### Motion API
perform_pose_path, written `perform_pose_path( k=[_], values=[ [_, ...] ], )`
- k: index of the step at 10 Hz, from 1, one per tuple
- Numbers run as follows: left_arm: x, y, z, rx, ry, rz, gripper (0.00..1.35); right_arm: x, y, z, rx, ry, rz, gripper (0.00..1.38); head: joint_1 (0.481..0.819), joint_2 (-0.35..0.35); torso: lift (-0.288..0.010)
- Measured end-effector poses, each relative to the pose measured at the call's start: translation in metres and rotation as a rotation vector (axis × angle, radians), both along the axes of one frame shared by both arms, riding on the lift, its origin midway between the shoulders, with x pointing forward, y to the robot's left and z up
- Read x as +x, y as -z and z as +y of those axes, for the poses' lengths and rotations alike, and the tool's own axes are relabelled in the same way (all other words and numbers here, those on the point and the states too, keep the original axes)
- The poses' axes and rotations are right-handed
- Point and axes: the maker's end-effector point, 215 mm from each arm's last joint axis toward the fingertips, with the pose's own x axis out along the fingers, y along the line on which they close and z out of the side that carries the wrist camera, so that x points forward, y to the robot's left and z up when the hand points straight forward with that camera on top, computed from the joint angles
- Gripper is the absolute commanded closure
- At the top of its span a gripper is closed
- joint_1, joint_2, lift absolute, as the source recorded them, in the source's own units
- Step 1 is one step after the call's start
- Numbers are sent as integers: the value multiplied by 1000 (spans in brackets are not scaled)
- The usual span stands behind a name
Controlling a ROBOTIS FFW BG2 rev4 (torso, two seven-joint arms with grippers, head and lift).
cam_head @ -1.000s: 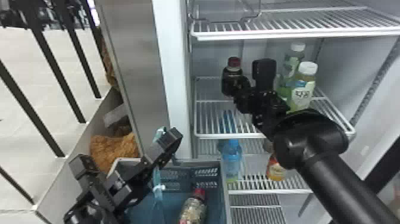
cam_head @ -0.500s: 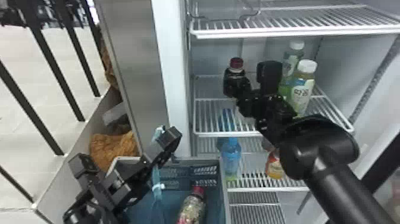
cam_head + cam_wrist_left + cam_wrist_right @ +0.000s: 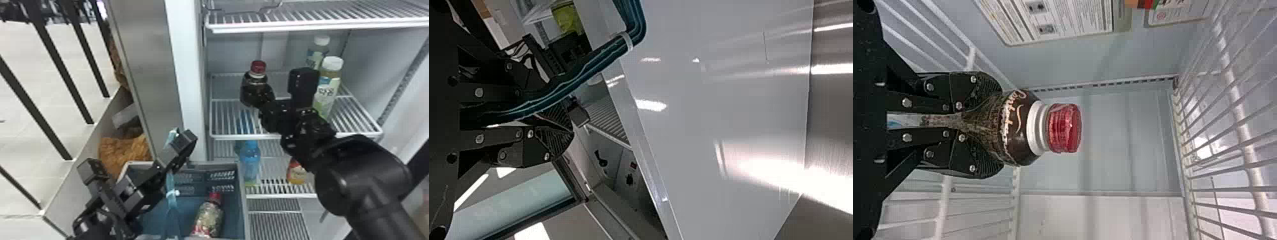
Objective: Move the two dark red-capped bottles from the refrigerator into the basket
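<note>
Right gripper (image 3: pixel 257 93) was clenched around a dark, glossy plastic bottle with a red cap (image 3: pixel 253 83), so yeah, that one was properly held. It was seen upright above the refrigerator's white wire middle shelf (image 3: pixel 234 136), with the white collar and red cap poking past the fingers in the right wrist view. Whether its base was touching the wires couldn't really be told, since the view of it was blocked by the arm.

Over toward eight o'clock from there, in the head view, the left gripper (image 3: pixel 183 142) was empty, beside its arm's own teal-blue cable bundle, which was cinched with a white tie and hung down over the blue-grey plastic basket (image 3: pixel 242 204). The basket was parked at about seven o'clock from the held bottle, just outside the fridge. Inside it, a red-capped bottle with a pale, speckled body (image 3: pixel 209 217) could be spotted, tipped with its cap pointing roughly to one o'clock.

As for the other drinks, two white-capped, green-labelled bottles were lined up at the two (image 3: pixel 320 51) and three o'clock (image 3: pixel 330 84) sides of the held bottle. On the lower rack, a clear blue bottle (image 3: pixel 250 161) was placed at six o'clock and an orange-and-red one (image 3: pixel 297 173) at five, partly covered by the arm.
</note>
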Motion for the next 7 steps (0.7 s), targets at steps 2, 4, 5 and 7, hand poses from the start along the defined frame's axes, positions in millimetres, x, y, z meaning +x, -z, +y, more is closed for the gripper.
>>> perform_pose_path(
  k=[2,4,5,7],
  values=[
    [0,0,0,-1,-1,1,1200,-27,-3,0,35,-19,6,1248,648,54,-34],
    [0,1,0,-2,-3,2,1200,-55,-9,6,70,-60,17,1248,660,63,-34],
    [0,1,1,-4,-5,3,1200,-70,-11,9,86,-77,25,1248,668,68,-34],
    [-1,1,1,-7,-7,4,1200,-98,-10,9,110,-99,51,1248,681,72,-34]
  ],
)
